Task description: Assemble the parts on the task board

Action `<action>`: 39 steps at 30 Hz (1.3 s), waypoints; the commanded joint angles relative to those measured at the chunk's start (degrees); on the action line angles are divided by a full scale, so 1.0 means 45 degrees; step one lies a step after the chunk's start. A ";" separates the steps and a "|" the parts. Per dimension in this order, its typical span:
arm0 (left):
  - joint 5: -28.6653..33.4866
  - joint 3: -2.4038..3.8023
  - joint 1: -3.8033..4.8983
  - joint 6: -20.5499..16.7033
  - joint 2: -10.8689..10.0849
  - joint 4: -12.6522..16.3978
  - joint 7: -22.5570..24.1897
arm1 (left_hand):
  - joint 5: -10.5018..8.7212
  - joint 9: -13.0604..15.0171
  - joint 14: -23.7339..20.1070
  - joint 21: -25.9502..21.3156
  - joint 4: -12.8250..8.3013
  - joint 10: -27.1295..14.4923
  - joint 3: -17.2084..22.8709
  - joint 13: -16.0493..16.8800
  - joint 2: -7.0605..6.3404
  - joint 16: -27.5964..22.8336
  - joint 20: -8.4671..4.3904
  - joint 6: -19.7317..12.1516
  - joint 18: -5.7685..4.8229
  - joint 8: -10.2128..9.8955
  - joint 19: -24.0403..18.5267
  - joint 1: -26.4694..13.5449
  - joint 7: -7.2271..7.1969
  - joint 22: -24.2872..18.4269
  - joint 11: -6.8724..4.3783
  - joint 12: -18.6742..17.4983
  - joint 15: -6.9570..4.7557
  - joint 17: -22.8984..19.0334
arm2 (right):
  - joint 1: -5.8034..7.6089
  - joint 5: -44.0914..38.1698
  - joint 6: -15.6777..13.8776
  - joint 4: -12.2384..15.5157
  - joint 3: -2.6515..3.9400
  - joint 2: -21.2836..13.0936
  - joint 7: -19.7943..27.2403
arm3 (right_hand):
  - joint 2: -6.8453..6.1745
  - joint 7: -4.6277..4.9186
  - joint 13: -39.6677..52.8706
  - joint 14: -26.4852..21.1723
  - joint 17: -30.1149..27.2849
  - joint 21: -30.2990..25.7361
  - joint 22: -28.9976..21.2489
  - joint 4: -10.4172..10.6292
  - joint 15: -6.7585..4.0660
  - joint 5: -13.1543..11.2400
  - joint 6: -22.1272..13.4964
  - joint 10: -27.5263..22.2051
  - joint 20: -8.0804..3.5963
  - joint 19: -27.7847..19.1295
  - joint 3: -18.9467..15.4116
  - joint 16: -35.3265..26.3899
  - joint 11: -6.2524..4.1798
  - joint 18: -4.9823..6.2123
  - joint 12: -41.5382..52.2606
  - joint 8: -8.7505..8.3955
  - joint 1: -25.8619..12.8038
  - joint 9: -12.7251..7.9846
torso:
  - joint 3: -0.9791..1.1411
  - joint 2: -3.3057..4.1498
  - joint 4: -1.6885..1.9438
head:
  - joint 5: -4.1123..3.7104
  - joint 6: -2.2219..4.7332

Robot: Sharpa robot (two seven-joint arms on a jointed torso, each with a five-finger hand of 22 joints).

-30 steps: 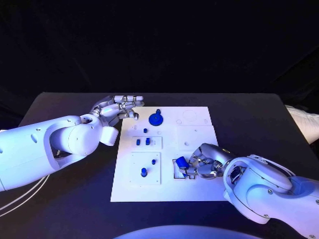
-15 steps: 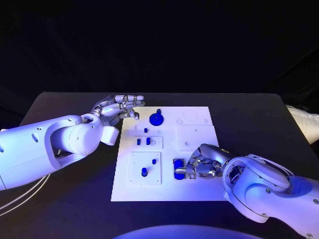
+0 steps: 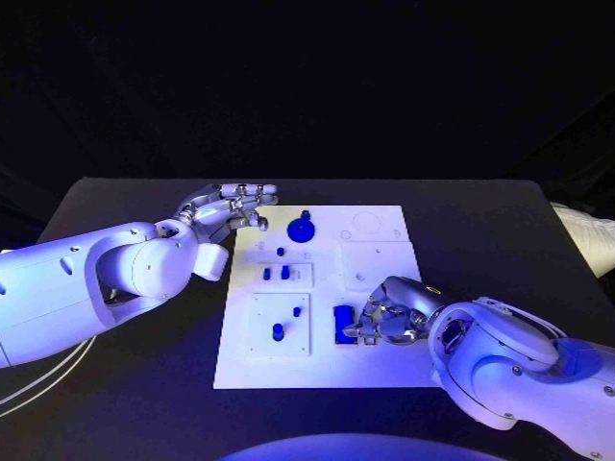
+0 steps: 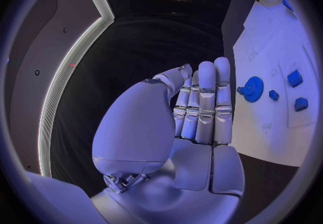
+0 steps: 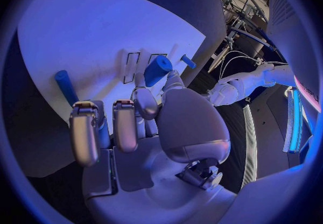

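Sitting mid-table: white task board (image 3: 377,370), long side running from the near edge toward the far edge of the black table (image 3: 529,206). Hovering over the board's far left corner: left hand (image 3: 232,206), fingers lying straight and pressed side by side, holding nothing, palm edge-on to the board in the left wrist view (image 4: 198,108). Lying just beside those fingertips, near the board's far edge: blue gear (image 3: 301,230), also showing in the left wrist view (image 4: 253,89). Sitting in the left half of the board, between gear and near edge: several small blue parts (image 3: 276,274), two more lower down (image 3: 278,331). Working at the board's right side, toward the near edge: right hand (image 3: 391,315), fingers curled beside a blue block (image 3: 344,325); thumb touching the block's end in the right wrist view (image 5: 158,69), other fingers bent alongside. Cannot tell whether the block is being pinched or only pressed. Lying beside that hand's fingers on the board: long blue peg (image 5: 66,86); farther off, a short blue pin (image 5: 189,61).
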 commanded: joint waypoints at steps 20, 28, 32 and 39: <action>0.0047 0.0005 0.0003 0.0252 -0.0034 0.0036 0.0025 | 0.0056 -0.0018 -0.0033 -0.0075 0.0011 -0.0072 -0.0088 -0.0014 0.0055 0.0052 -0.0040 0.0030 0.0145 0.0035 -0.0037 -0.0075 0.0009 -0.0014 0.0020 0.0088 -0.0076 -0.0015 | -0.0030 -0.0905 -0.0155 0.0151 -0.0013 -0.0189 -0.0373 | 0.0187 -0.0124 0.0125 0.0778 0.0236 -0.0011 0.2314 -0.0221 -0.0146 -0.0218 0.0218 0.0138 -0.0170 0.0475 -0.0037 0.0004 -0.0120 -0.0153 -0.0049 0.0180 0.0938 0.0230 | 0.0003 -0.0005 -0.0019 | -0.0044 -0.0043; 0.0047 0.0003 0.0001 0.0249 -0.0077 0.0043 0.0029 | 0.0056 -0.0018 -0.0033 -0.0075 0.0011 -0.0072 -0.0088 -0.0014 0.0055 0.0052 -0.0040 0.0030 0.0145 0.0035 -0.0037 -0.0075 0.0009 -0.0014 0.0020 0.0088 -0.0076 -0.0015 | 0.0100 -0.0599 -0.0905 0.0814 0.0017 -0.1482 0.0053 | 0.0205 0.0112 0.0096 0.0783 0.0268 -0.0024 0.2307 -0.0134 -0.0013 0.0026 -0.0475 0.0057 -0.0081 0.0466 -0.0090 0.0015 0.0062 -0.0152 -0.0198 -0.0330 0.1147 0.0042 | -0.0004 -0.0020 -0.0033 | -0.0180 0.0001; 0.0047 0.0002 -0.0002 0.0248 -0.0079 0.0041 0.0032 | 0.0056 -0.0018 -0.0033 -0.0075 0.0011 -0.0072 -0.0088 -0.0014 0.0055 0.0052 -0.0040 0.0030 0.0145 0.0035 -0.0037 -0.0075 0.0009 -0.0014 0.0020 0.0088 -0.0076 -0.0015 | 0.0229 -0.0537 -0.0976 0.0924 0.0022 -0.2105 0.0226 | 0.0348 0.0196 0.0112 0.0787 0.0296 -0.0016 0.2321 -0.0199 0.0052 0.0371 -0.0594 0.0044 -0.0017 0.0475 -0.0002 0.0030 0.0127 -0.0155 -0.0218 -0.0512 0.1423 -0.0090 | 0.0005 -0.0012 -0.0034 | -0.0263 0.0021; 0.0047 0.0001 -0.0025 0.0258 -0.0083 0.0051 0.0043 | 0.0056 -0.0018 -0.0033 -0.0075 0.0011 -0.0072 -0.0088 -0.0014 0.0055 0.0052 -0.0040 0.0030 0.0145 0.0035 -0.0037 -0.0075 0.0009 -0.0014 0.0020 0.0088 -0.0076 -0.0015 | 0.0313 -0.0800 -0.0828 0.0794 0.0022 -0.2994 0.0387 | 0.0486 0.0234 0.0144 0.0792 0.0338 0.0014 0.2366 -0.0245 0.0088 0.0789 -0.0558 0.0048 0.0034 0.0510 0.0070 0.0052 0.0163 -0.0167 -0.0220 -0.0655 0.1670 -0.0243 | 0.0050 -0.0023 -0.0091 | -0.0437 0.0043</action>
